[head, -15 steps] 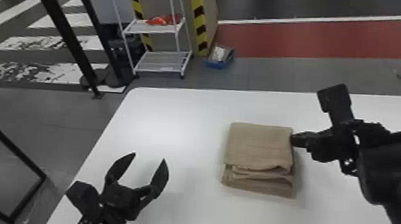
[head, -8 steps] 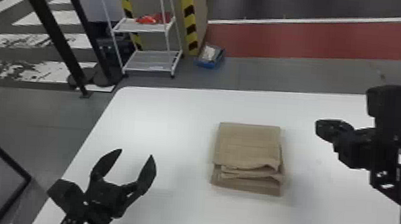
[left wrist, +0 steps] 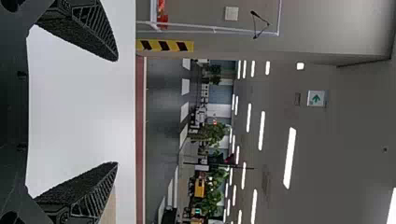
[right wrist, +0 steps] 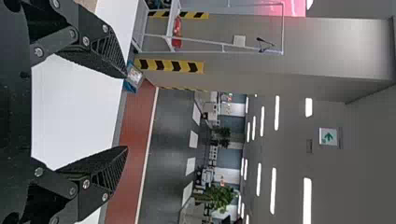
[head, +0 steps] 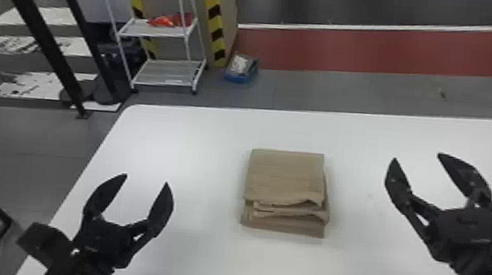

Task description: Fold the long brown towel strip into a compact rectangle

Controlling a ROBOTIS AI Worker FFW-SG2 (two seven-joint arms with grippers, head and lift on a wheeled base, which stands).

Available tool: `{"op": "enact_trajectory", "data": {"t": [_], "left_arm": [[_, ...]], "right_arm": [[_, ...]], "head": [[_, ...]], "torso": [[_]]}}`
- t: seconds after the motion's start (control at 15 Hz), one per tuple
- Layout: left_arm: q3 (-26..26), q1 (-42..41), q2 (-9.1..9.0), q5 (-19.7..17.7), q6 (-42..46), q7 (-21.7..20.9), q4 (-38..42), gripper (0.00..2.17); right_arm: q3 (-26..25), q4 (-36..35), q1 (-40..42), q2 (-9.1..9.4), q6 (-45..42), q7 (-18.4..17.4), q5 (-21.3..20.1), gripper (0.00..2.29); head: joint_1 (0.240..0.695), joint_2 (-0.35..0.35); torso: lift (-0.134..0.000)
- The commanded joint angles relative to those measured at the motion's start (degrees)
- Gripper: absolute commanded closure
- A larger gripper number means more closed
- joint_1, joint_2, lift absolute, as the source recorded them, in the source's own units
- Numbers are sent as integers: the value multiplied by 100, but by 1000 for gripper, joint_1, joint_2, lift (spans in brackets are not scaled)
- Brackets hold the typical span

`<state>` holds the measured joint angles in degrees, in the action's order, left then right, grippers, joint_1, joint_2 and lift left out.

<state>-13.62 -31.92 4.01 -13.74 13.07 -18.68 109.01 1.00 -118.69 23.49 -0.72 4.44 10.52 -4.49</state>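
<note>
Currently, the brown towel is lying folded on the white table, sitting between the two claws and touching neither; the left claw is gaping wide on one side, the right claw spreading wide on the other.

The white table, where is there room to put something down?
Bare white tabletop shows between the brown towel and the left gripper, between the towel and the right gripper, and behind the towel up to the far edge. It's crowded where the towel lies and around both grippers' open fingers.
</note>
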Motion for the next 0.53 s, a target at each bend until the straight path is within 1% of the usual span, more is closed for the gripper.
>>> {"op": "enact_trajectory", "data": {"t": [0.0, 0.07, 0.13, 0.2, 0.27, 0.47], "left_arm": [[8, -122, -50, 82, -2, 66, 190, 83], [35, -148, -85, 126, -2, 75, 208, 83], [79, -175, -94, 144, -2, 75, 226, 83], [105, -192, -94, 249, -37, 110, 270, 83], [131, -219, -94, 328, -55, 163, 313, 83], [96, -298, -85, 328, -90, 198, 463, 83]], "right_arm": [[58, 4, 525, 19, -553, -375, 141, 188], [164, 39, 692, 19, -799, -613, 238, 188], [243, 127, 727, 10, -958, -727, 246, 188], [348, 171, 727, 10, -1010, -894, 246, 188], [445, 206, 745, 10, -1151, -973, 255, 188], [639, 259, 762, -7, -1186, -1113, 246, 188]], "head": [[695, 163], [695, 158], [695, 153], [695, 151], [695, 152], [695, 165]], "torso": [[-125], [-125], [-125], [-125], [-125], [-125]]}}
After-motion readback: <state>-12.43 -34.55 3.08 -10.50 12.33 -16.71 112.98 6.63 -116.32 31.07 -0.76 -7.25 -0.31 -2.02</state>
